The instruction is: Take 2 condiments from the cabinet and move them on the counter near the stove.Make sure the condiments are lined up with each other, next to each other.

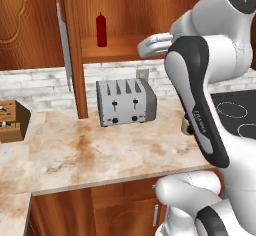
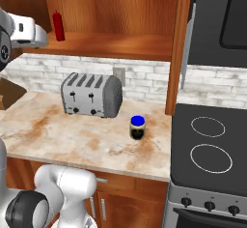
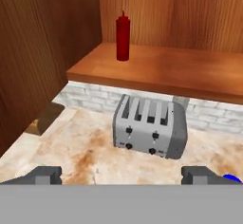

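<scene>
The red squeeze bottle (image 1: 101, 30) (image 2: 58, 25) (image 3: 123, 37) stands upright at the left end of the cabinet shelf (image 1: 120, 50) (image 2: 116, 44) (image 3: 180, 71). The cream jar with a blue lid (image 2: 138, 127) stands on the counter (image 2: 67, 135) (image 1: 100, 155) just left of the stove (image 2: 207, 147) (image 1: 235, 112). In the left base view the arm hides most of the jar (image 1: 187, 125). In the hand view my gripper (image 3: 121, 175) is open, its fingertips (image 3: 45, 174) wide apart with nothing between them. It hangs above the counter, well short of the bottle and facing the shelf.
A silver four-slot toaster (image 1: 125, 101) (image 2: 91, 95) (image 3: 149, 128) sits on the counter under the shelf. A wooden knife block (image 1: 10, 120) stands at the far left. The cabinet's side wall (image 3: 42, 52) runs close on the left of the bottle.
</scene>
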